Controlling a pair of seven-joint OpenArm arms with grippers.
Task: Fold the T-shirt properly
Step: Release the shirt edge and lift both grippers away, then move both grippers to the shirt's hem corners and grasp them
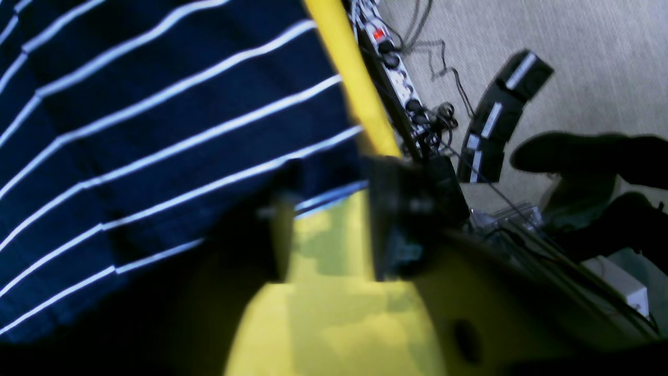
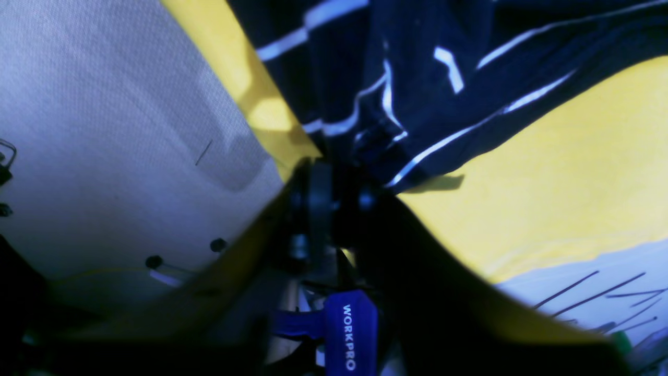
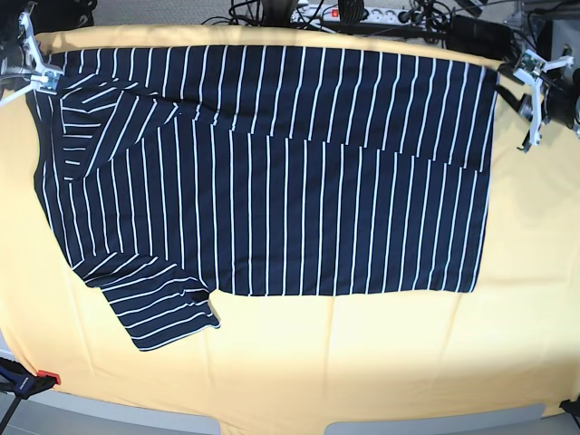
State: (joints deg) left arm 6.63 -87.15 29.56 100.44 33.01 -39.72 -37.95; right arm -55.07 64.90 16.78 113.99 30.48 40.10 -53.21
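Item, left wrist view. My left pincer (image 1: 323, 230), dark and blurred, stands with its jaws apart and yellow cloth showing in the gap; nothing is gripped. The dark navy short-sleeved cloth T-shirt with thin white stripes (image 1: 156, 141) fills the frame from nine to twelve o'clock of the pincer, its hem corner just at the jaw tips. The plain yellow-orange table cloth (image 1: 334, 318) lies under the jaws and runs as a band toward twelve o'clock. A white power strip with black plugs (image 1: 396, 78) and pale grey carpet (image 1: 574, 62) sit at one to two o'clock.

Item, right wrist view. My right pincer (image 2: 334, 193) shows as two dark fingers near frame centre, close together. Bunched folds of the T-shirt (image 2: 417, 89) lie from twelve to two o'clock, reaching right down to the tips; I cannot tell whether cloth is gripped or only touching. A blue clamp lettered WORKPRO (image 2: 347, 334) sits at six o'clock.

Item, base view. The T-shirt (image 3: 272, 181) lies spread flat across the far half of the table cloth (image 3: 362, 362), a folded layer along the far edge, one sleeve at seven o'clock. My right pincer (image 3: 41, 77) sits at its ten o'clock corner; my left pincer (image 3: 530, 82) stands just off its two o'clock corner, apart from the cloth.
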